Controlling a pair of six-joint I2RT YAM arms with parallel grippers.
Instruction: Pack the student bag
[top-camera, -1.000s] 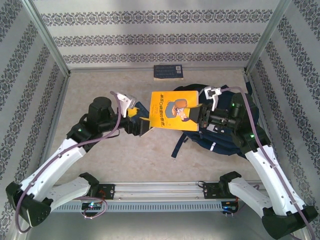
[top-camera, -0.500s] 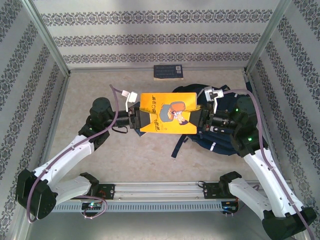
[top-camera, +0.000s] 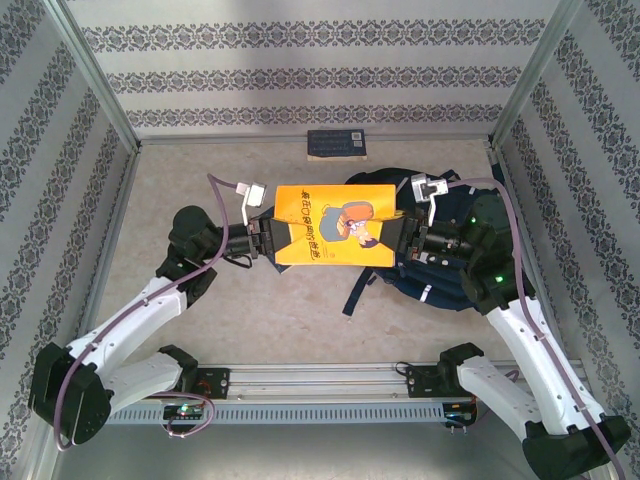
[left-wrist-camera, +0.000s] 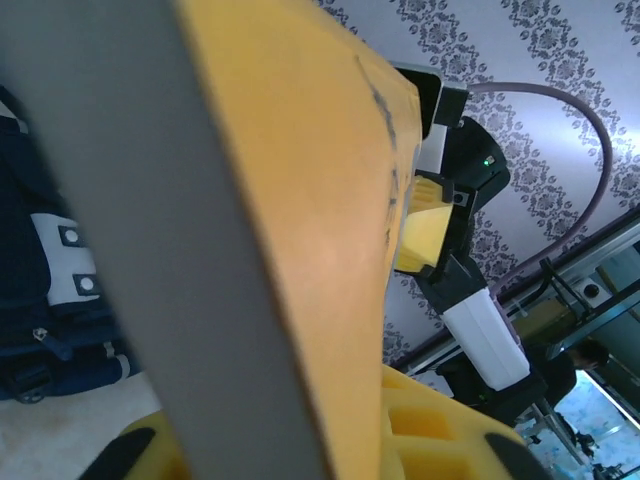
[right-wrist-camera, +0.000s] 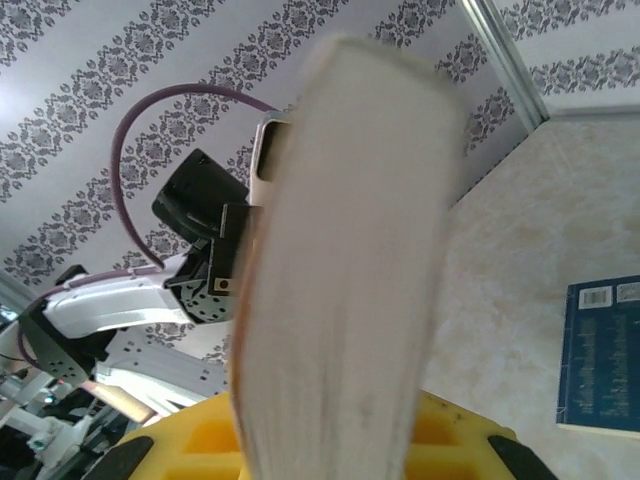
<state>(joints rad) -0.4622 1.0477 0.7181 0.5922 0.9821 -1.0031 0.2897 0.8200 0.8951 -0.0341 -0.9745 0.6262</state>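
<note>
1. The table (top-camera: 300, 310) carries the student bag (top-camera: 415, 275), which I use as the reference for every position below. The bag lies flat under my right arm. That arm and the book held over the bag hide most of its top, so I cannot make out whether its opening is unzipped. In the left wrist view only a navy corner with a white buckle patch (left-wrist-camera: 62, 262) shows.

2. The yellow book (top-camera: 335, 225) hangs above the bag's left side, clear of the table, with its cover facing up. The right wrist view shows it only as a blurred edge.

3. A blue book (top-camera: 336, 143) lies flat on the table beyond the bag, against the far wall.

4. The right gripper (top-camera: 400, 238), over the bag, is clamped on the yellow book's right edge.

5. The left gripper (top-camera: 268, 238), left of the bag, is closed on the opposite edge.
</note>
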